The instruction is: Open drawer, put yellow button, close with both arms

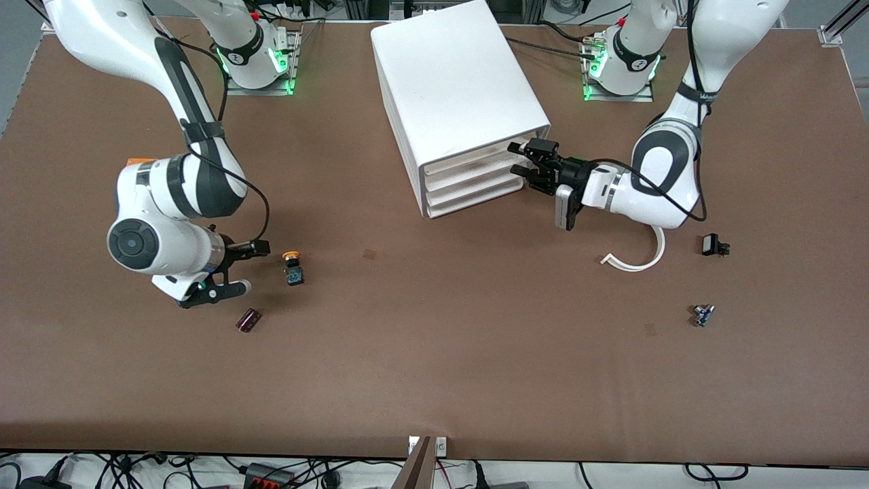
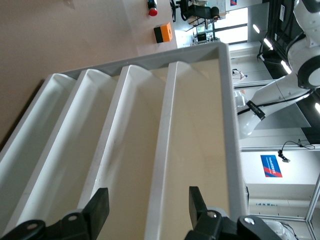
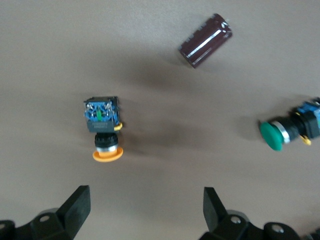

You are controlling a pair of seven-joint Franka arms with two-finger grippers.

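The task is at its beginning. The drawer (image 1: 468, 161), the highest of four fronts in the white cabinet (image 1: 455, 88), looks closed: all four fronts stand flush. The left pincer (image 1: 533, 165) is at the edge of the drawer fronts, at the cabinet corner toward the left arm's end of the bench (image 1: 434, 367). In the left wrist view its black fingers (image 2: 100, 207) are spread, with the ribbed fronts between them, and they pinch nothing yet. So opening, placing and closing are, in my judgement, all left to do.

The yellow button (image 1: 293, 266) lies on its side on the bench, toward the right arm's end and nearer to the front camera than the cabinet. The right pincer (image 1: 234, 272) hangs beside it, well above the bench, spread and empty; the right wrist view shows the button (image 3: 103, 130) between the two fingertips but not touched.

The cabinet is smooth, glossy white plastic, boxy with rounded corners, and its drawer fronts are shallow scooped lips. The button has a round flat orange-yellow cap on a short black neck and a blocky blue-and-black body. Near it lie a dark maroon cylinder (image 1: 248, 320) with a shiny skin and a green-capped button (image 3: 290, 129). The bench top is matte brown.
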